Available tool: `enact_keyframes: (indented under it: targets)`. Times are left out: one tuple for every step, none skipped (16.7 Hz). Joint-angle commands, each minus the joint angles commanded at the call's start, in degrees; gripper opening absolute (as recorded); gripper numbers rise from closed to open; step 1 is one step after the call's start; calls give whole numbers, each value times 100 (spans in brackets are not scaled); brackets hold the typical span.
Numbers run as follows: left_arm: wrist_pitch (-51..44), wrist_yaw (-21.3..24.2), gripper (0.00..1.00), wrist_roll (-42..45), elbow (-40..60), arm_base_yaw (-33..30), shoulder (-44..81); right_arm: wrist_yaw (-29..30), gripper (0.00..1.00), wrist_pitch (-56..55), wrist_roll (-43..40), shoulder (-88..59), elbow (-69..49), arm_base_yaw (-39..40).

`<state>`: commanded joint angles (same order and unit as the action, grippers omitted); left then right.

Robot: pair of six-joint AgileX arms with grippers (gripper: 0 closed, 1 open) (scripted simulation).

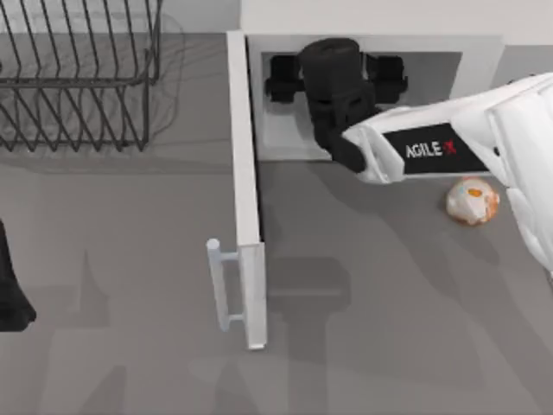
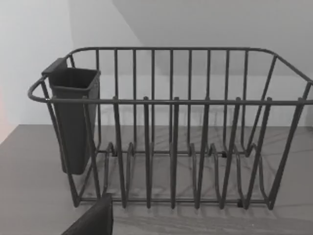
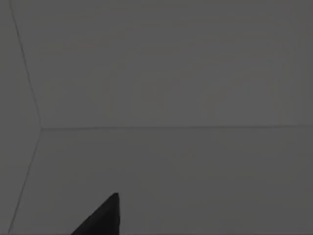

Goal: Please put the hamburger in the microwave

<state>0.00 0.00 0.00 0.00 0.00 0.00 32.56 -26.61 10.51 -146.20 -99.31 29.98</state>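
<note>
The white microwave (image 1: 371, 17) stands at the back of the table. Its door (image 1: 245, 173) is swung wide open toward the front, and the silver bar handle (image 1: 218, 285) faces left. My right gripper (image 1: 335, 69) reaches into the pale cavity (image 1: 285, 138), open and holding nothing. The right wrist view shows the cavity's bare inner walls and one dark fingertip (image 3: 105, 215). The hamburger (image 1: 473, 201), a small cream lump with orange patches, lies on the table outside the microwave, close beside the right forearm. My left gripper (image 1: 9, 290) is parked at the left edge.
A dark wire dish rack (image 1: 78, 78) stands at the back left. The left wrist view shows this rack (image 2: 171, 147) with a dark cutlery cup (image 2: 73, 117) hung on one end. The open door splits the table's middle front from the left side.
</note>
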Motion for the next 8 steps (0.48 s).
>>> enact_keyframes:
  targets:
    - [0,0,100,0,0,0,0,5,100,-5,3,9,12,5]
    - [0,0,100,0,0,0,0,31,100,-34,18,53,78,29]
    - [0,0,100,0,0,0,0,79,100,-88,44,134,205,79]
    - [0,0,100,0,0,0,0,144,100,-163,81,243,388,150]
    - [0,0,100,0,0,0,0,224,100,-257,126,377,628,241]
    - [0,0,100,0,0,0,0,316,100,-366,181,531,925,348]
    - [0,0,100,0,0,0,0,418,100,-487,243,700,1270,468]
    - [0,0,100,0,0,0,0,529,100,-616,312,878,1661,597]
